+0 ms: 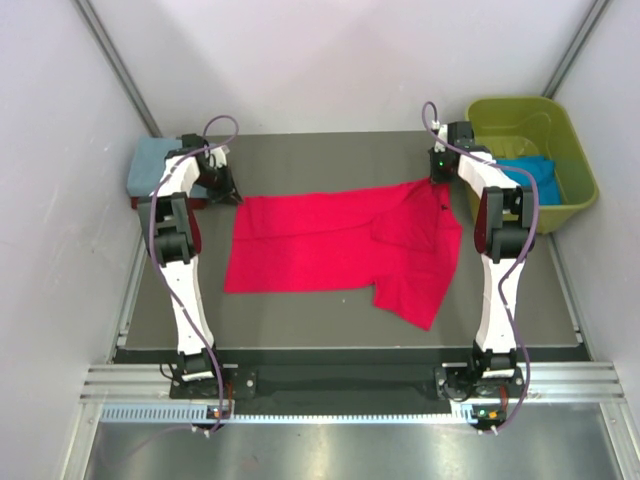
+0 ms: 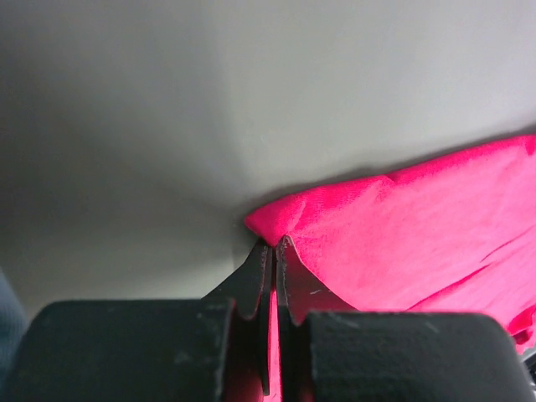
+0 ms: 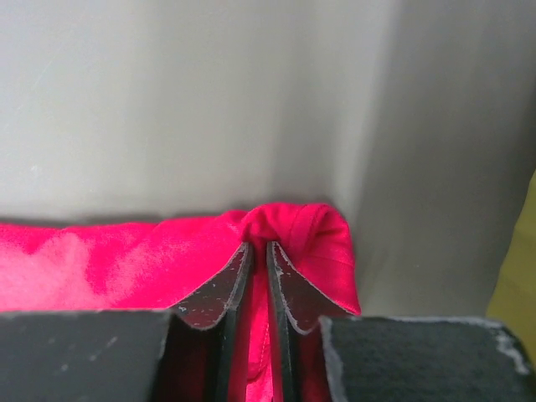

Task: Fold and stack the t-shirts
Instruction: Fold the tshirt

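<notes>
Bright red t-shirt (image 1: 330, 245) lies spread on the table (image 1: 300, 150), to the left of the olive-green tub (image 1: 575, 150), and both your pincers have it by its far edge. Your right gripper (image 3: 258, 244) is clenched on the corner nearest the tub, with a bunched fold of red cloth pinched between its fingers. Your left gripper (image 2: 274, 243) is clamped tight on the opposite far corner, the one farthest from the tub, and a thin strip of red shows between the jaws. The end of the shirt closer to the tub is doubled over and reaches further toward the arm bases. A bright blue tee (image 1: 530, 172) sits crumpled inside the tub. Across the table from the tub, a dusty blue-grey tee (image 1: 155, 160) rests folded on a dark red tee (image 1: 140, 202).
</notes>
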Tool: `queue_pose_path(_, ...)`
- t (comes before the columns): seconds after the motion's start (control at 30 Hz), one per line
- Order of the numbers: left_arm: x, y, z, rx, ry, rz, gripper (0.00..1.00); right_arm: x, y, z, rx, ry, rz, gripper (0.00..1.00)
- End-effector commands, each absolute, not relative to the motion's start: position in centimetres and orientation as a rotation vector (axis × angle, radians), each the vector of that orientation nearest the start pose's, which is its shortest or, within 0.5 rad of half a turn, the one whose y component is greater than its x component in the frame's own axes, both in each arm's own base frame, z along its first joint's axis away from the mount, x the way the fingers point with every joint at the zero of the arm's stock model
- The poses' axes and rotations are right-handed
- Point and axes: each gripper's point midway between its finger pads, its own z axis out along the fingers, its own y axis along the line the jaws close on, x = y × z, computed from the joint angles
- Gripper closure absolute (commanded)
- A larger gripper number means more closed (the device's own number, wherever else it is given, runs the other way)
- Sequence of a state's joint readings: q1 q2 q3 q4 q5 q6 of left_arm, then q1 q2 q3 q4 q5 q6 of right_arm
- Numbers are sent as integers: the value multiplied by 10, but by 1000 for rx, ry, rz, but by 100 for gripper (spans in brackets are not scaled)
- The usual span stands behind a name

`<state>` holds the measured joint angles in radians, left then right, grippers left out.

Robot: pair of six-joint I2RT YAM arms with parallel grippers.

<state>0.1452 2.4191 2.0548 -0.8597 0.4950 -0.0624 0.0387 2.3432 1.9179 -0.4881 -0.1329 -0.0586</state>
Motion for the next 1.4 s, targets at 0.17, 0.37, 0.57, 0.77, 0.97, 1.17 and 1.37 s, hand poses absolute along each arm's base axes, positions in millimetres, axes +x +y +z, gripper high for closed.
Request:
queue_pose_path(0.17,545,0,5,-143,2668,-528,100,578,50,34,-173,2466,164,87)
queue_pose_path(0.37,562,7,-1,-139,2640,-448,100,588,46,36,-162,2445,131,87)
queue_pose_path(0.57,580,9,-4,-130,2603,-393,100,604,43,37,-144,2412,110,87)
queue_pose_path(0.77,592,2,-9,-111,2584,-343,100,617,47,42,-136,2377,129,87)
queue_pose_path(0.97,600,-3,10,-38,2555,-262,56,625,53,54,-166,2338,134,84)
queue_pose_path(1.17,596,-3,107,-35,2423,-276,43,627,52,140,-234,2179,82,51)
queue_pose_path(1.37,558,-9,172,-13,2376,-312,39,579,72,210,-348,2104,145,48)
